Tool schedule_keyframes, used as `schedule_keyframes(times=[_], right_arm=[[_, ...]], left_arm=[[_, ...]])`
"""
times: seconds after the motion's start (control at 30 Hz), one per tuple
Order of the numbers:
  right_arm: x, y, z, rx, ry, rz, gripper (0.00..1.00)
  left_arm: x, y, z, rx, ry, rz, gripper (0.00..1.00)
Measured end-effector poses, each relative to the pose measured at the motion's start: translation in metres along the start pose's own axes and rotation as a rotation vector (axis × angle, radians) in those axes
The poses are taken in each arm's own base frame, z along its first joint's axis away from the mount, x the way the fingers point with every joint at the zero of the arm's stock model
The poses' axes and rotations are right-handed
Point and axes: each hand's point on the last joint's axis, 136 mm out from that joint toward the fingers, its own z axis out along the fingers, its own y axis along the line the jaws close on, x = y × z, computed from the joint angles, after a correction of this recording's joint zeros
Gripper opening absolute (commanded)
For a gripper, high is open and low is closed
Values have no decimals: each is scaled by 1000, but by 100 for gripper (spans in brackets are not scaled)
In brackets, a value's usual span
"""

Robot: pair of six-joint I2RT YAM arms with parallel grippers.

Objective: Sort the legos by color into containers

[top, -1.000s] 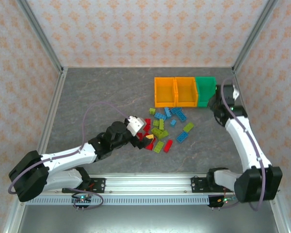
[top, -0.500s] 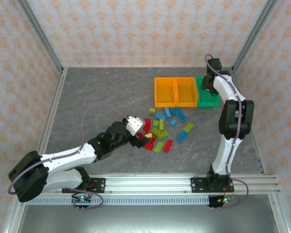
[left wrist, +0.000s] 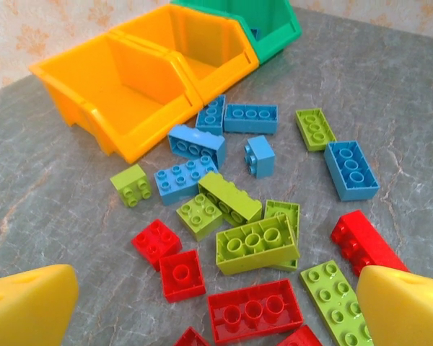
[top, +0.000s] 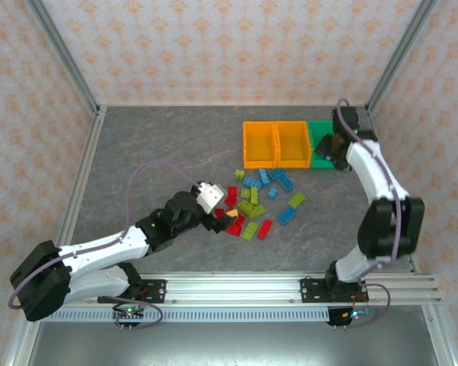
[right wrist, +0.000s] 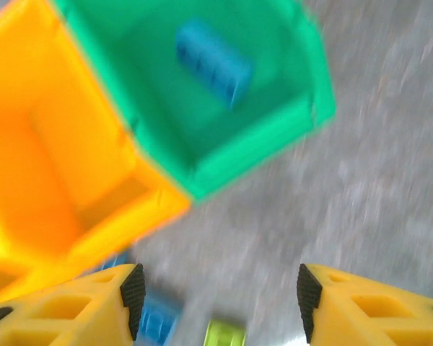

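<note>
**On the desk, one brick sorted and a heap to go**

From above, nearly all the legos [top: 256, 200] lie loose on the desk [top: 153, 145]. They form a mixed red, lime and blue scatter just in front of the orange bins [top: 277, 145] and the green bin [top: 320, 133]. My left pincer [top: 227, 221] sits at the near-left edge of the heap. My right pincer [top: 332, 149] hangs by the green bin's front.

Through my left wrist camera, the yellow fingers [left wrist: 29, 310] stand wide apart with nothing between them, and the orange bins look empty.

Through my right wrist camera, which is blurred, that pincer is spread and empty too. A single blue brick [right wrist: 213, 61] lies in the green bin. I judge the sorting barely begun, with red and lime untouched and most blue left.
</note>
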Motion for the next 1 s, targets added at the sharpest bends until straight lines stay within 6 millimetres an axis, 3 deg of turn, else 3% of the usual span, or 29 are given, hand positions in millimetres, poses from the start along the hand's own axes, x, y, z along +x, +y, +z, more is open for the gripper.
schedule_keyframes(times=[0.13,0.23,0.37,0.63,0.7,0.87,1.0], right_arm=[[89,14,-22,-61,89,-11,65],[143,8,-17,-32,191,-4,68],[184,2,-6,22,285,9,75],[202,5,29,99,358,37,74],[207,6,40,113,379,39,67],[217,-2,60,147,387,50,32],[213,-11,54,130,329,78,25]], left_arm=[[-9,1,-6,-2,-31,-2,100],[-10,1,-6,-2,-33,-2,100],[-6,0,-4,-1,-22,-2,100],[0,0,0,0,0,0,100],[0,0,0,0,0,0,100],[1,0,0,0,2,0,100],[4,0,2,1,12,0,100]])
